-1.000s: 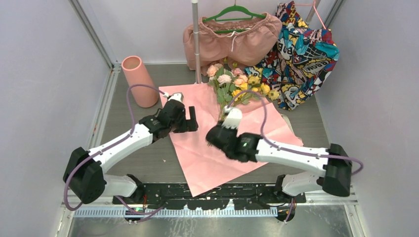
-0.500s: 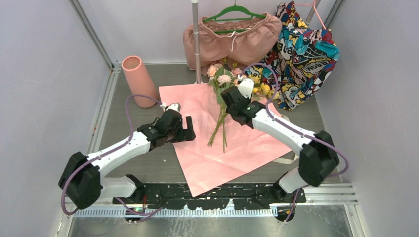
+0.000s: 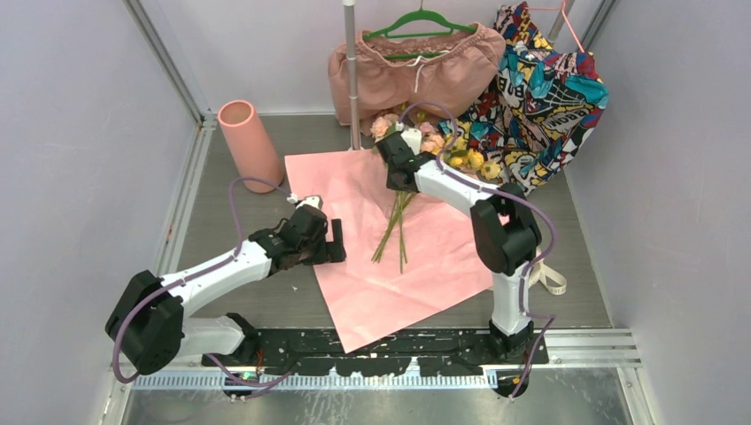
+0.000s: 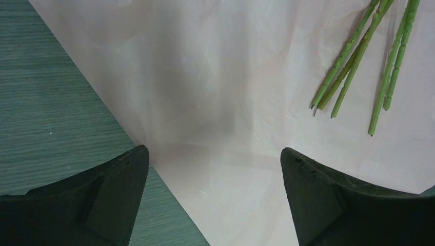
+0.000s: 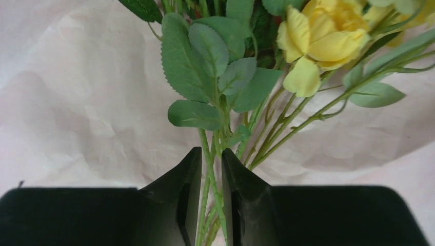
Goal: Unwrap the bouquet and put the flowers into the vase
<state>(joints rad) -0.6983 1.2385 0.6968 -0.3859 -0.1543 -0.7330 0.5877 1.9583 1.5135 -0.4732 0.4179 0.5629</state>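
A: Since a second ago the right arm has swung from the near middle out toward 12 o'clock, and the right hand (image 3: 395, 165) now sits on the flowers (image 3: 383, 127). The left arm has drawn back a little toward 7 o'clock.

B: Has it got them?

A: The wrist view shows its two fingers nearly together with green stems showing between them, not yet pinched, just below the leaves. The left hand (image 3: 333, 240) is spread fully wide over the 9 o'clock edge of the wrapping paper (image 3: 390, 274), holding nothing.

B: So the unwrapping is finished?

A: It looks so. The paper lies flat on the worktop (image 3: 239, 212), the blooms at 12 o'clock and the stems trailing toward 6. A cream ribbon (image 3: 551, 279) lies loose at 4 o'clock.

B: And the vase (image 3: 251, 146)?

A: Upright at 10 o'clock, well apart from the bunch, nothing showing in its mouth. Gripping, lifting, carrying across and dropping the stems in are all left, I'd judge.
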